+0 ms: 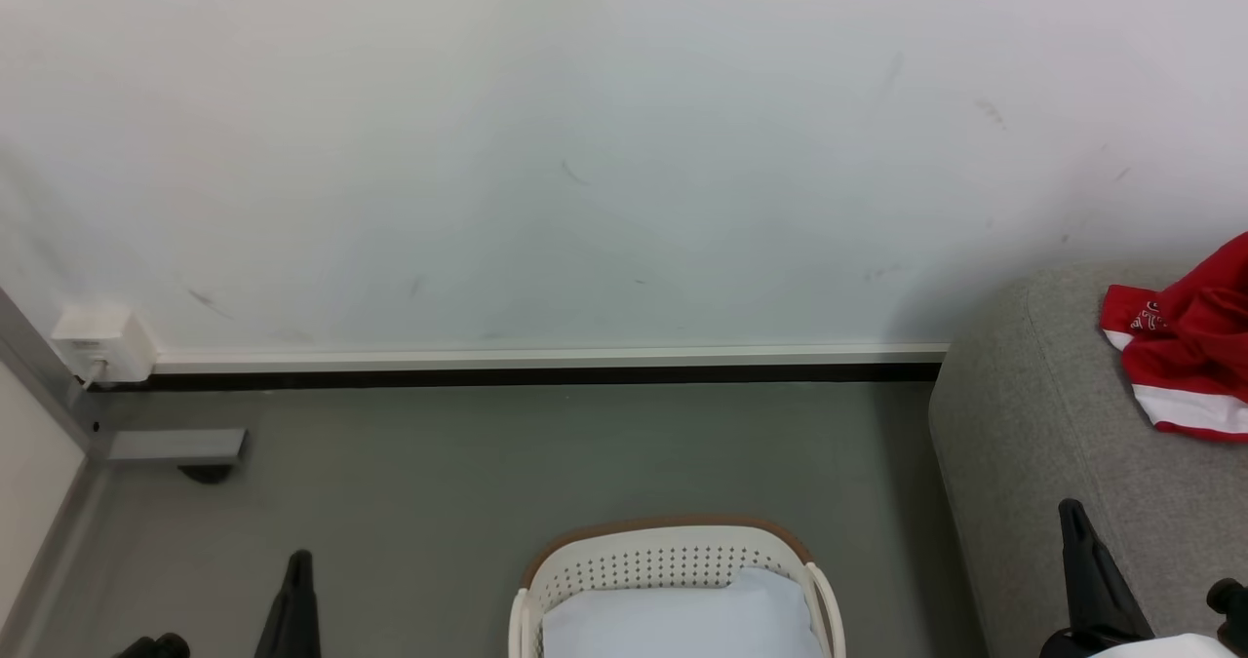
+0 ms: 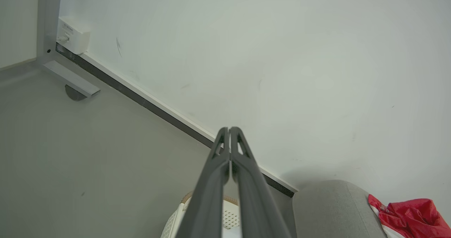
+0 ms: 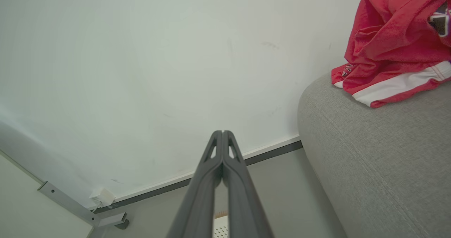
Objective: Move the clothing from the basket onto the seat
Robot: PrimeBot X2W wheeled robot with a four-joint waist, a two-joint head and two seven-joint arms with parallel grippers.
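One jersey [image 1: 1191, 351] on sofa [image 1: 1024, 463], head view: cloth [image 1: 682, 621] in basket [image 1: 673, 549]

Crumpled red-and-white jersey [image 1: 1185, 356] lies on the light-grey fabric sofa [image 1: 1033, 444] at three o'clock; cream perforated plastic basket [image 1: 673, 565] at six.

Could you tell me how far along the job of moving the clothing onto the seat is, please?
It looks partly done: the red jersey lies on the grey sofa. Nothing is in hand; the left gripper and right gripper are both shut and empty. The visible part of the basket holds a pale cloth and no red, so likely that cloth is left.
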